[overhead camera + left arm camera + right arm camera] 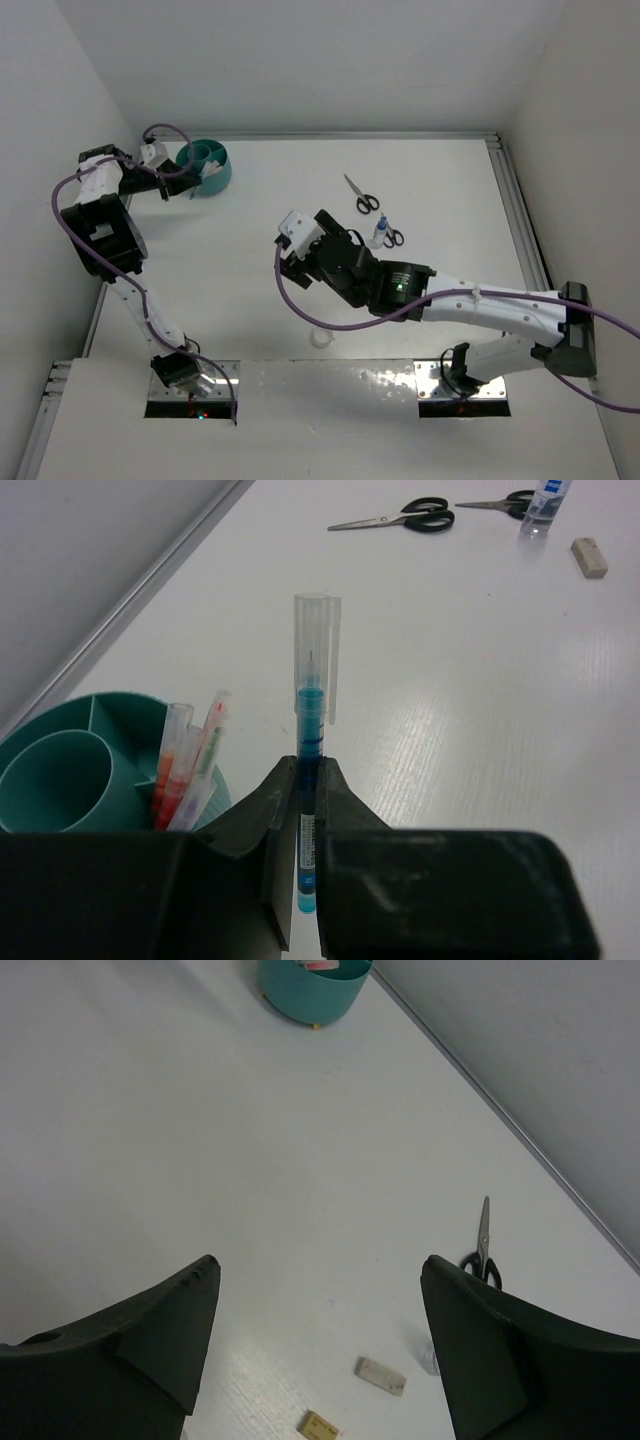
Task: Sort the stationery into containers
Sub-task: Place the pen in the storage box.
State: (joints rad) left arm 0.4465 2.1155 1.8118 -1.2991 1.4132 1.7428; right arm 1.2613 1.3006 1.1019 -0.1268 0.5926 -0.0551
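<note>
Grips a blue pen [311, 720] in the left end effector [305, 780], jaws narrow and tight on the barrel, clear cap pointing away. Holds it just beside the teal organiser cup [120, 698] at the far left of the counter [450, 730]. Shows a few red and pink pens [185, 765] standing in one outer compartment of that cup. Spreads the right end effector [318, 1270] wide, with nothing in it, over the middle of the counter. Leaves two black-handled scissors [400, 520], a blue-capped glue bottle [545, 500], a white eraser [381, 1375], a tan eraser [320, 1426] and a white tape ring [320, 340] lying on the counter, well apart from the cup.
</note>
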